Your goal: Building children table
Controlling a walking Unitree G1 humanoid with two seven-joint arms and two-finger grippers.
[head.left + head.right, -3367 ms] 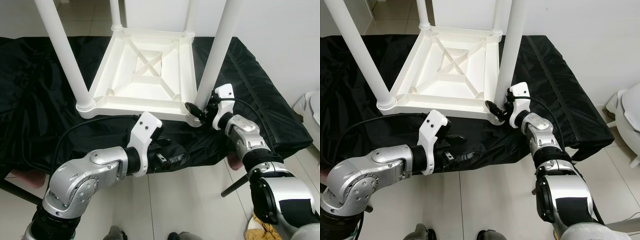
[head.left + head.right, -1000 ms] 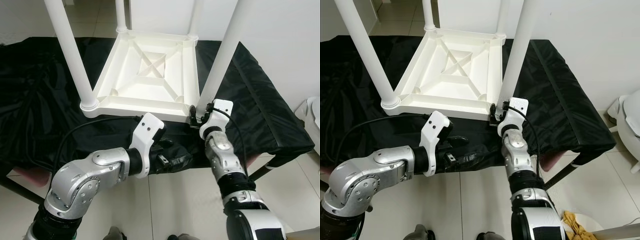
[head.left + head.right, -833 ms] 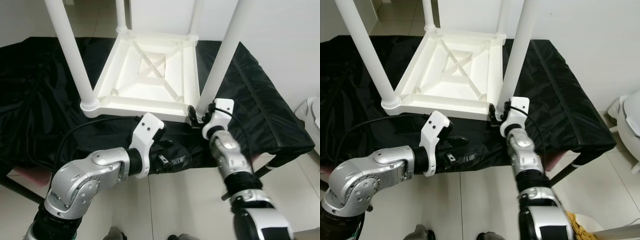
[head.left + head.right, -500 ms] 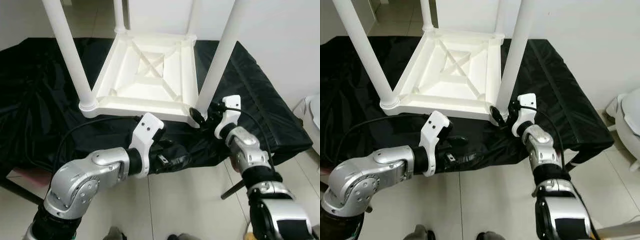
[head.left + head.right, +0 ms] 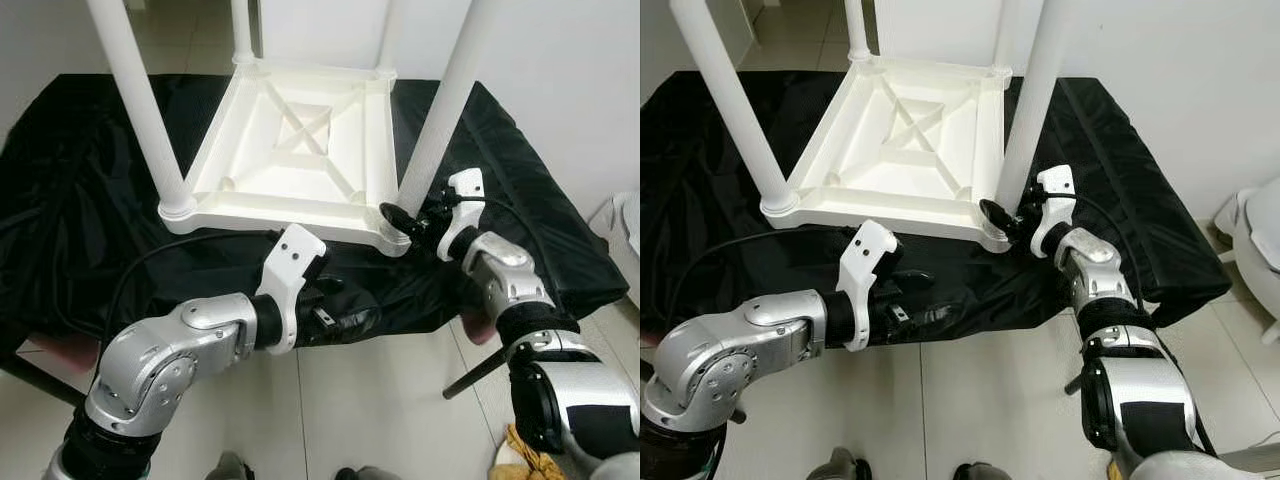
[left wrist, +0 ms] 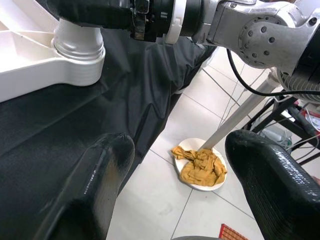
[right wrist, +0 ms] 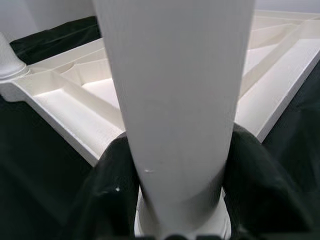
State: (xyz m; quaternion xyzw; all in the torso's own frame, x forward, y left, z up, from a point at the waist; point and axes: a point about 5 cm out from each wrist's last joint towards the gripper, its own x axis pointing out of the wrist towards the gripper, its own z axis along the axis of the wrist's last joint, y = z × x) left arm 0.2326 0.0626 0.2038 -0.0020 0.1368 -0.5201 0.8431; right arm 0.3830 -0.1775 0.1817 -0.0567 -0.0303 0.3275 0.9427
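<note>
An upside-down white plastic children's table (image 5: 290, 150) lies on a black cloth-covered work surface (image 5: 80, 200), its round white legs pointing up. The right gripper (image 5: 408, 222) sits at the table's near right corner, and its two black fingers (image 7: 107, 185) are clamped on either side of the near right white leg (image 5: 435, 130), low down just above the socket. The left gripper (image 6: 175, 185) rests low over the cloth's front edge, short of the table's near rim; its jaws stand spread with nothing between them. Beyond and below those jaws, on the tiled floor, a crumpled mustard-yellow cloth (image 6: 201, 166) lies in what looks like a shallow white dish (image 6: 187, 150).
</note>
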